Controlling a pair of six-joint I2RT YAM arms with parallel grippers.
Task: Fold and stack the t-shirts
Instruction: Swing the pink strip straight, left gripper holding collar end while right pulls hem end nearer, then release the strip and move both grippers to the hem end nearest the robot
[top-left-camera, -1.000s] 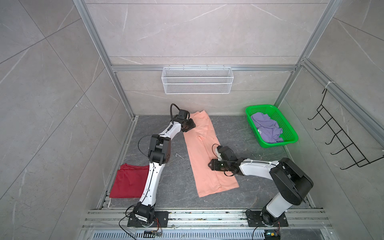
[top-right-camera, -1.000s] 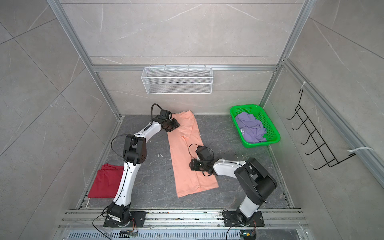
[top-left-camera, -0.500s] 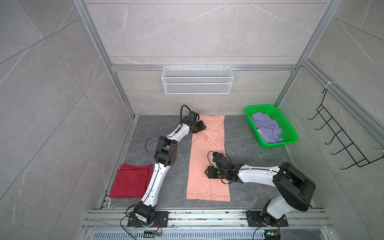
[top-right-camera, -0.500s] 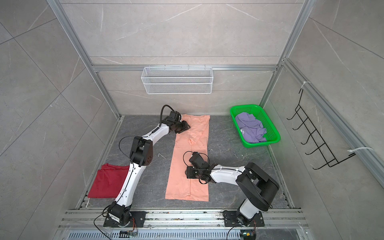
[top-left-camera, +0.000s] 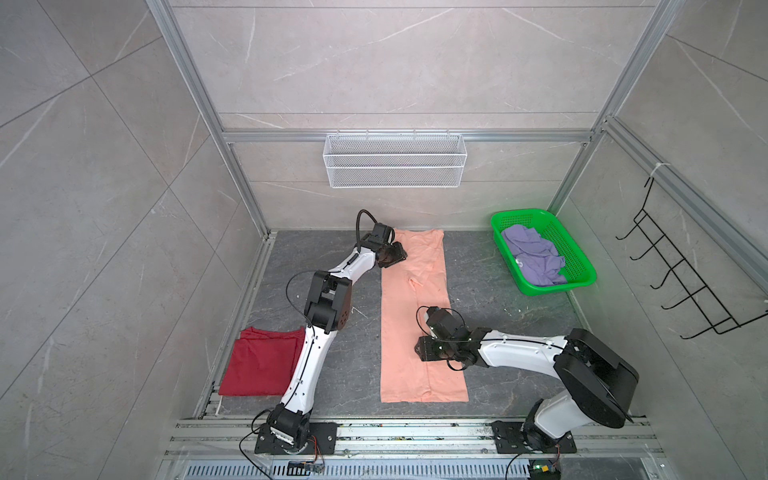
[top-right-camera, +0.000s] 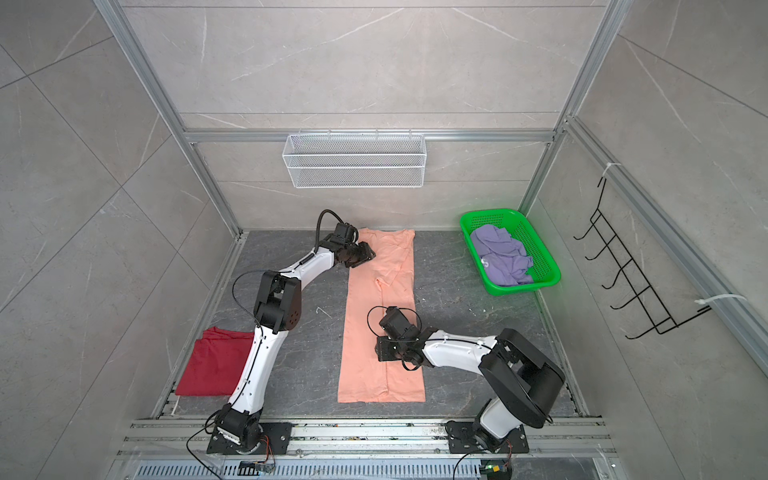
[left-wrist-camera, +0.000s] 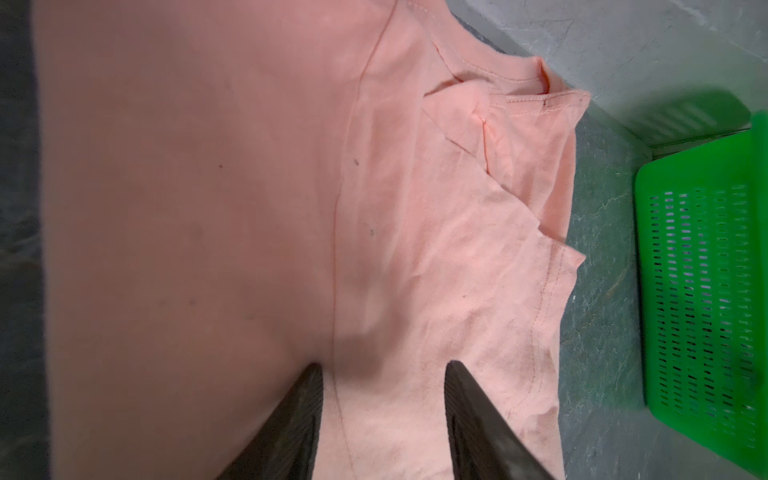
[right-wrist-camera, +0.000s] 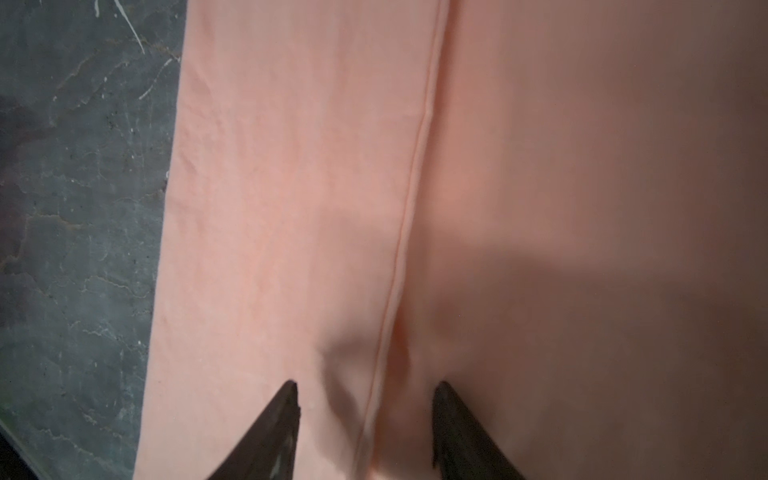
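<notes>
Top views: left gripper (top-left-camera: 398, 254), right gripper (top-left-camera: 417, 351) half-open, empty, over peach shirt (top-left-camera: 400, 324); basket (top-left-camera: 579, 282), red shirt (top-left-camera: 262, 365) aside.

left end effector (left-wrist-camera: 384, 365) and right end effector (right-wrist-camera: 366, 383) held low, jaws apart, arms reaching inward.

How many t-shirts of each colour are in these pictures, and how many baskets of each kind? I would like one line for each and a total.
Peach t-shirt: 1
Red t-shirt: 1
Purple t-shirt: 1
Green basket: 1
White wire basket: 1
Total: 5
</notes>
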